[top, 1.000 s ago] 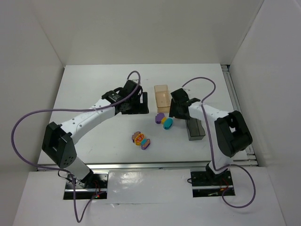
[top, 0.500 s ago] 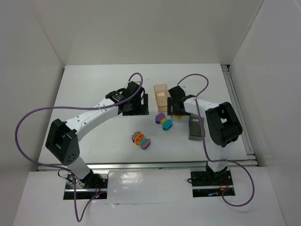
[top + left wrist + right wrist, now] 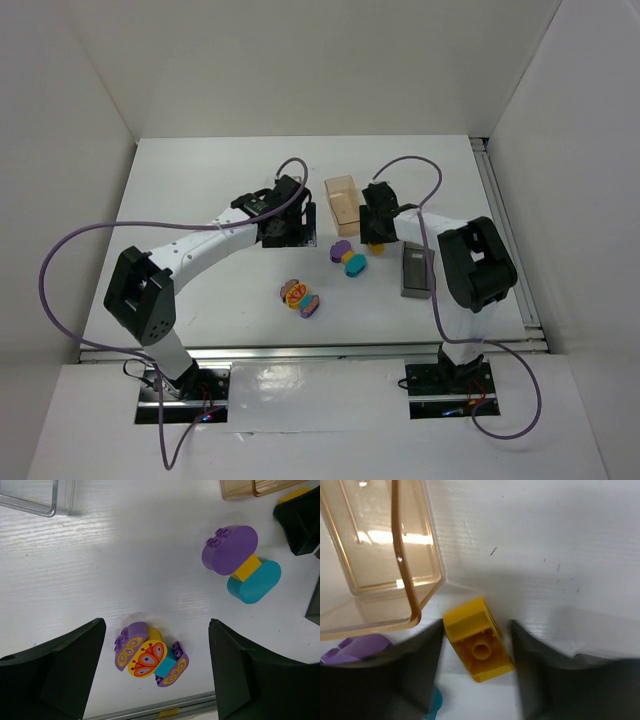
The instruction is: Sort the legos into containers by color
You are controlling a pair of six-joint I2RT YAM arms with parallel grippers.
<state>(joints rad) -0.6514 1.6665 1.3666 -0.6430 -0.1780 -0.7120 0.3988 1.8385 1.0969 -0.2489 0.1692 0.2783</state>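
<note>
Tan see-through box [image 3: 375, 555] lies open with nothing in it, at the middle of the table [image 3: 200, 180], just beyond the right gripper [image 3: 476, 626]. A dark grey box [image 3: 416, 272] lies to the right of that gripper; what it holds cannot be made out. Only a bare corner of the clear tray [image 3: 30, 502] shows in the left wrist view.

A yellow brick [image 3: 479, 647] lies on the table between the right gripper's fingers, just beside the tan box's near corner. The fingers stand close on either side, but they are blurred, so whether they pinch the brick cannot be told. Near it lies a purple, yellow and teal cluster [image 3: 241, 564].

The left gripper [image 3: 156, 625] is spread wide, grasping nothing, over bare table beyond a butterfly-printed cluster [image 3: 150, 656] of purple, yellow and teal bricks. Every brick in sight lies outside the boxes.
</note>
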